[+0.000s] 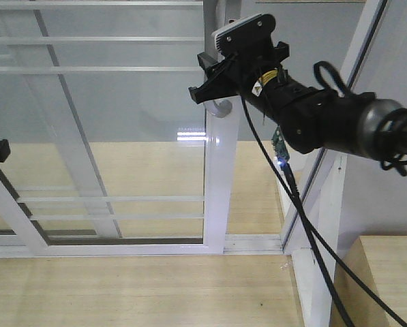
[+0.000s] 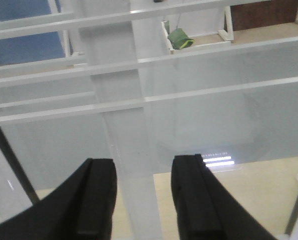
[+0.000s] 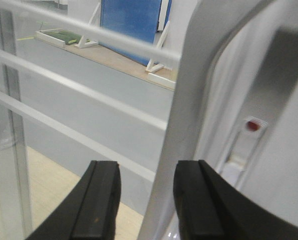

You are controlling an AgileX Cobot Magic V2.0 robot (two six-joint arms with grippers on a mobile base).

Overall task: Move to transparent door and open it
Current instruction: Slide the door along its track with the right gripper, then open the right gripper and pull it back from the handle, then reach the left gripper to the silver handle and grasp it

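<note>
At the transparent door stile, right end effector straddles the handle, jaws parted; contact unclear. Left end effector parted, empty, cropped in front view.

The right gripper is at the curved silver handle on the transparent door's white stile, above the wooden floor.

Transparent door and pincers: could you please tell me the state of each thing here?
White-framed clear-glass transparent door: apparently slid partly open, gap beside white frame post.
Black right pincer: open.
Black left pincer: open, empty.
Curved silver-grey pull handle: between right pincer's jaws, ungripped.
</note>
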